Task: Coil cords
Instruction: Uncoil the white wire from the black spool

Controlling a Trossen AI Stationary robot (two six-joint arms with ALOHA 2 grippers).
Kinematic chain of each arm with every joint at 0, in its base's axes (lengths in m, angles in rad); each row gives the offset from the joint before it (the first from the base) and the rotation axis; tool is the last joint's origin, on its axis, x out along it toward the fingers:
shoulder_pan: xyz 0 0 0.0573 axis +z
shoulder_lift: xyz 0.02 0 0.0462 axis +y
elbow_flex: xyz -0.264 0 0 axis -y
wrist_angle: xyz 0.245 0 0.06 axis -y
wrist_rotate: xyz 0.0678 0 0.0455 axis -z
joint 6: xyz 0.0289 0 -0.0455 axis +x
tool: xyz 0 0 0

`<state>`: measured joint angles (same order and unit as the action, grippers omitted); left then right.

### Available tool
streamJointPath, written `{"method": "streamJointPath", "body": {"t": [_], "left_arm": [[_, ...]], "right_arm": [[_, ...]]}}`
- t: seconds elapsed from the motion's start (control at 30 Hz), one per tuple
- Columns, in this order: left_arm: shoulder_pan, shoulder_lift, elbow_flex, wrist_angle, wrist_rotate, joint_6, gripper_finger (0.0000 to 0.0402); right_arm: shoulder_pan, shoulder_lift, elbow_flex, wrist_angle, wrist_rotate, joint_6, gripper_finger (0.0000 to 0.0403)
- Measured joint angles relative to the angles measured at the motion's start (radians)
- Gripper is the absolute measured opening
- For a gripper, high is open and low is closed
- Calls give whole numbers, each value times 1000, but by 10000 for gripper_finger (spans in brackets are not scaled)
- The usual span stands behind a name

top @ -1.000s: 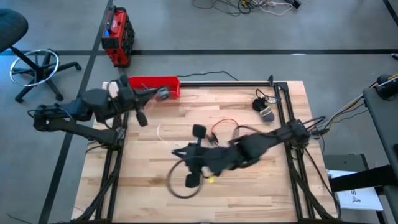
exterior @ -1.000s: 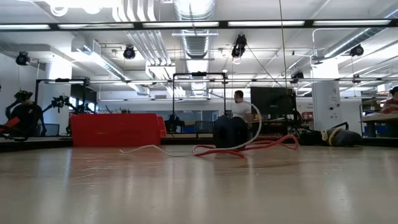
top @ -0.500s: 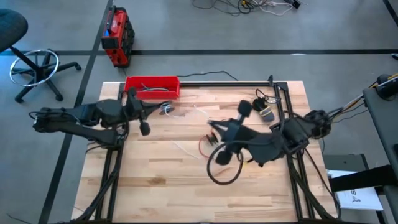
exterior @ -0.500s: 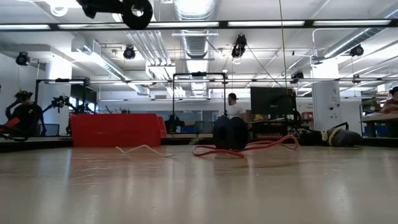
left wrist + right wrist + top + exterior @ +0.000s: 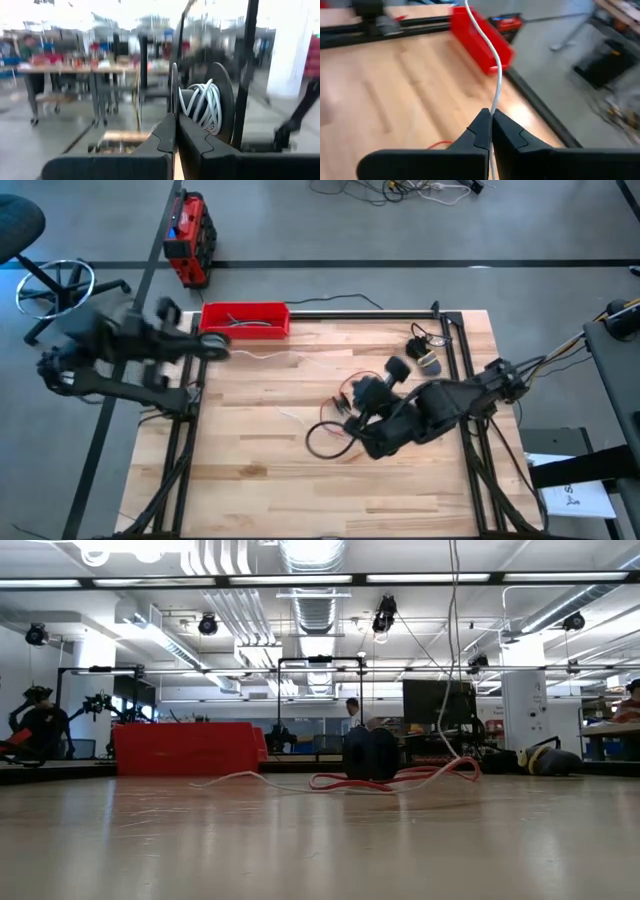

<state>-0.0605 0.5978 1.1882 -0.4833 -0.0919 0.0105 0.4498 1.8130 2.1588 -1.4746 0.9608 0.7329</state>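
The white cord (image 5: pixel 496 70) runs from my right gripper (image 5: pixel 490 125) toward the red tray (image 5: pixel 480 37). Part of it is wound on a black disc-shaped spool (image 5: pixel 200 107) held by my left gripper (image 5: pixel 176 137). In the high view my left gripper (image 5: pixel 215 347) is by the tray's left end. My right gripper (image 5: pixel 348 402) is above the table's middle. The red cord (image 5: pixel 335 415) lies loose on the table below it, and also shows in the low view (image 5: pixel 390 780). Both grippers are shut. My left gripper pinches the rim of the spool's thin black disc (image 5: pixel 174 95) between its two fingers; the disc stands on edge in the hold, clear of the table, with white cord coiled beside it. My right gripper pinches the white cord (image 5: pixel 492 107) between its fingertips, a single strand. The strand leads on from the fingers in a slightly wavy line. In the low view a white strand (image 5: pixel 450 640) rises straight up from the table.
The red tray (image 5: pixel 245 318) with dark cables stands at the far left edge. A dark grey item with cables (image 5: pixel 425 358) lies at the far right. Black frame rails (image 5: pixel 455 380) run along the table's sides. A dark lump (image 5: pixel 370 752) sits behind the red cord.
My right gripper has gone toward the table's right edge, carrying the white cord; a strand of it now rises straight up from the table. My left gripper has drawn back toward the table's far left, beside the tray. The red cord has stayed put.
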Motion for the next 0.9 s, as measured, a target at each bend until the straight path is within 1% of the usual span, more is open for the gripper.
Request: {"method": "streamJointPath", "body": {"t": [0.13, 0.3, 0.37, 0.47, 0.57, 0.63, 0.7, 0.73, 0.9], "left_arm": [[0, 11, 124, 1, 0, -20, 0], [0, 25, 213, 24, -1, -21, 0], [0, 28, 227, 48, -1, -21, 0], [0, 39, 221, 103, -1, -26, 0], [0, 60, 189, 166, -2, -39, 0], [0, 81, 164, 211, -1, -44, 0], [0, 108, 139, 257, -2, -42, 0], [0, 121, 124, 284, -2, -35, 0], [0, 193, 59, 389, -1, 38, 0]], "right_arm": [[2, 0, -119, 257, -68, -132, 11], [1, 1, -194, 688, -207, -378, 60], [1, 1, -205, 879, -249, -490, 84], [0, -1, -229, 1180, -260, -678, 114], [-14, -1, -260, 1475, -263, -870, 133], [-34, -1, -282, 1628, -272, -936, 138], [-58, 6, -302, 1738, -302, -950, 139], [-66, 8, -311, 1762, -310, -953, 138], [-121, 42, -329, 1763, -307, -952, 127]]}}
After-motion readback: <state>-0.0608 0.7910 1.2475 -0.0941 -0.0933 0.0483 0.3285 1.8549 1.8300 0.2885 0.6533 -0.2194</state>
